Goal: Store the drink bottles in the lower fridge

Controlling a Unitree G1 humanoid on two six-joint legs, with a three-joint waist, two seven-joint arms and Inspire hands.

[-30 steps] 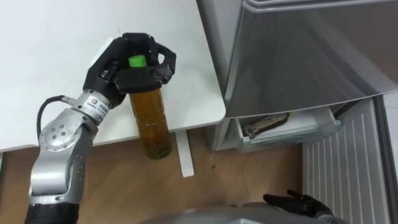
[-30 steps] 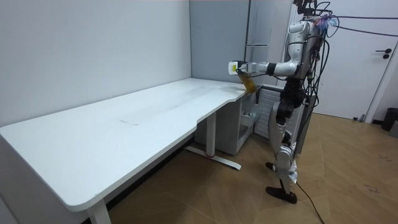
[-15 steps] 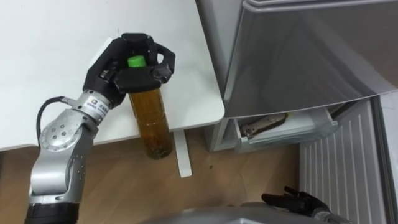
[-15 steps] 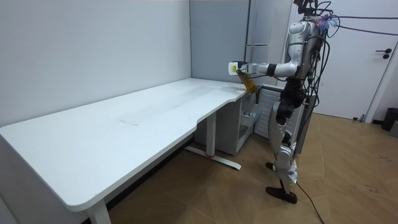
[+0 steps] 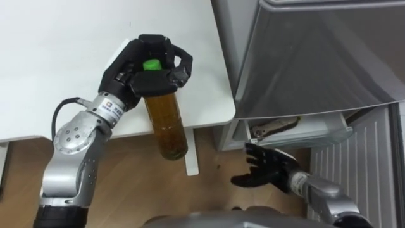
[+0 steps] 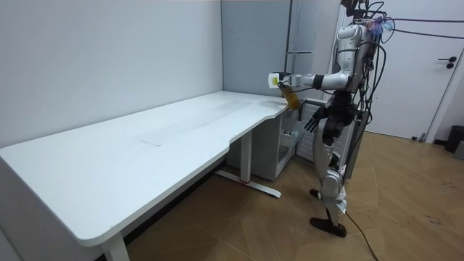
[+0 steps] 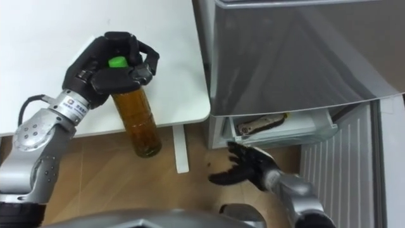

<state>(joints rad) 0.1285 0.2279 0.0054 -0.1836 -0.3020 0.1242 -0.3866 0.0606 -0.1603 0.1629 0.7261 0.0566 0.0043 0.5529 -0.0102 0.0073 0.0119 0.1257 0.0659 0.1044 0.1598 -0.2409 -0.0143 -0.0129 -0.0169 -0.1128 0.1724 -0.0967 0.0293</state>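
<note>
Bottle (image 5: 168, 120) held near white desk (image 5: 57, 63); fridge (image 5: 316, 57) beside.

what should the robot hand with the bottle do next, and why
Probably carry the bottle right and down toward the lower fridge drawer, which stands open. The left robot hand is shut on its neck, holding it off the table edge; the right robot hand is open and empty near the drawer.

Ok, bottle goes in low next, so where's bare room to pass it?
Bare: the white table left of the left hand holding the bottle; the floor between table leg and drawer, by the open right hand. Crowded: the drawer, brown packet inside.
</note>
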